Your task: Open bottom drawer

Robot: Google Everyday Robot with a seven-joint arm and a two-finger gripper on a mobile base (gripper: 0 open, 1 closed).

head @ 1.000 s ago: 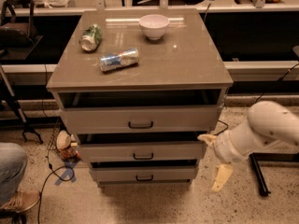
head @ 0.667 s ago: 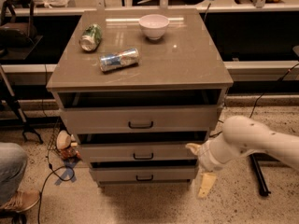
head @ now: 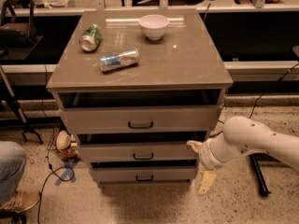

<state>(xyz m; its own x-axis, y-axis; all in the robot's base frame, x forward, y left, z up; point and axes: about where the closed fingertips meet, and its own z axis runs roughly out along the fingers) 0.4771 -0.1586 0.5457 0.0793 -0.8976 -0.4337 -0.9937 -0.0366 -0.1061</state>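
The bottom drawer (head: 142, 174) is the lowest, shortest front of the grey-beige cabinet, with a small black curved handle (head: 144, 178). It stands out a little less than the middle drawer (head: 140, 152) above it. My gripper (head: 204, 181) hangs at the end of the white arm (head: 252, 141), just right of the bottom drawer's right end and below the middle drawer's corner. One pale finger (head: 206, 182) points down toward the floor. The gripper is well to the right of the handle and does not touch it.
The top drawer (head: 140, 119) is partly pulled out. On the cabinet top (head: 187, 64) lie a green can (head: 91, 37), a blue-silver can (head: 119, 60) and a white bowl (head: 153, 26). A person's leg and shoe (head: 14, 190) are at the lower left, cables on the floor.
The arm has moved slightly down and left, keeping the gripper near the right end of the bottom drawer. The drawers have not moved.
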